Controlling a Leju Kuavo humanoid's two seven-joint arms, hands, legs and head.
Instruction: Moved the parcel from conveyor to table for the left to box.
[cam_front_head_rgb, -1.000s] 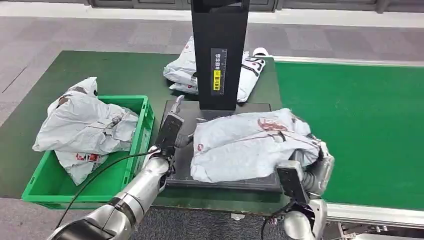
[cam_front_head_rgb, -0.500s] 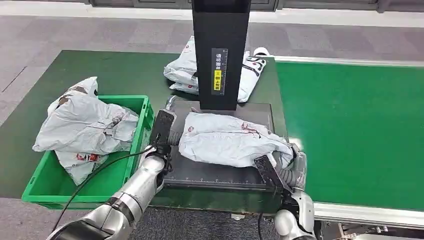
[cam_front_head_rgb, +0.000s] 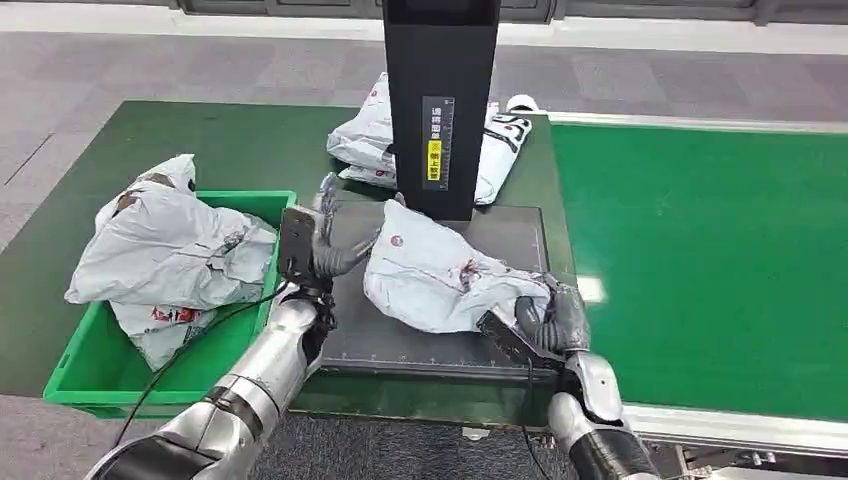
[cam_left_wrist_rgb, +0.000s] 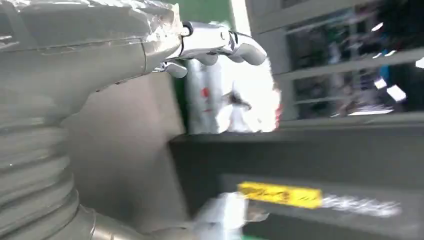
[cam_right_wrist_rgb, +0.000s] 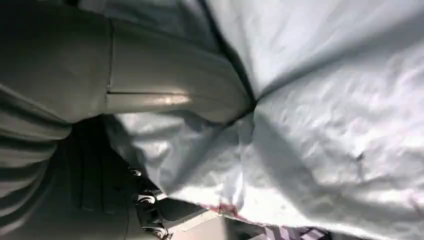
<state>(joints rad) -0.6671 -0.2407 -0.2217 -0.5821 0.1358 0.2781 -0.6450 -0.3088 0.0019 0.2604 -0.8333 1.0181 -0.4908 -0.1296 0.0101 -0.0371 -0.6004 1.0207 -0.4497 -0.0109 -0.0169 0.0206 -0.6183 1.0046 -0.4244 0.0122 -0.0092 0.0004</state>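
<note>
Grey floor, green table (cam_front_head_rgb: 220, 150), green conveyor (cam_front_head_rgb: 700, 250) on your right. The parcel (cam_front_head_rgb: 440, 280) lies on the black scale plate (cam_front_head_rgb: 440, 345) under the black post (cam_front_head_rgb: 440, 100), your right hand (cam_front_head_rgb: 545, 320) grasping its near corner. Left hand (cam_front_head_rgb: 330, 245) is released, fingers spread just beside the bag's other end. Judged light, soft, slick film; pinch a bunched fold, not flat skin. Count: one parcel in play, at least two more behind the post, about two in the single green crate (cam_front_head_rgb: 100, 370).

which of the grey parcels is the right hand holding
The parcel on the black platform, gripped by the right hand; the others lie in the green crate and behind the post.
</note>
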